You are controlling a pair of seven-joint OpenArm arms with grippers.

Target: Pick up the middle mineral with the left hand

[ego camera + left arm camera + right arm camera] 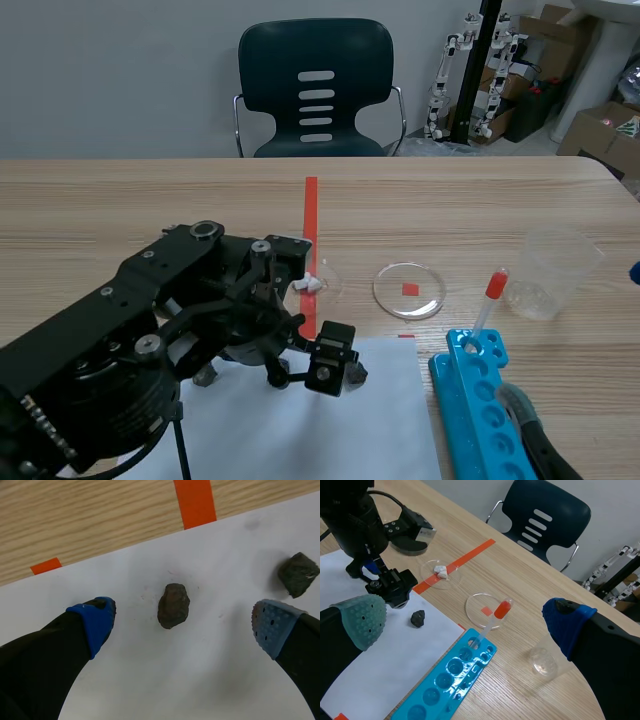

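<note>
Middle mineral (173,606), a dark brownish lump, lies on the white sheet (200,680) a little in from its far edge. It sits between the wide-open fingers of the left gripper (184,624), touched by neither, and the gripper holds nothing. Only the left wrist view shows this; in the scene view the left arm (150,320) covers that stone. A second mineral (298,574) lies just outside one blue pad (270,625), toward the sheet's far right corner, and the right wrist view also shows it, beside the left gripper. The right gripper (465,622) hangs wide open and empty near the worktop's right edge. Ahead of it are a blue tube rack (451,672), a red-bulbed dropper (492,621), a petri dish (468,611) and a clear cup (543,661).
</note>
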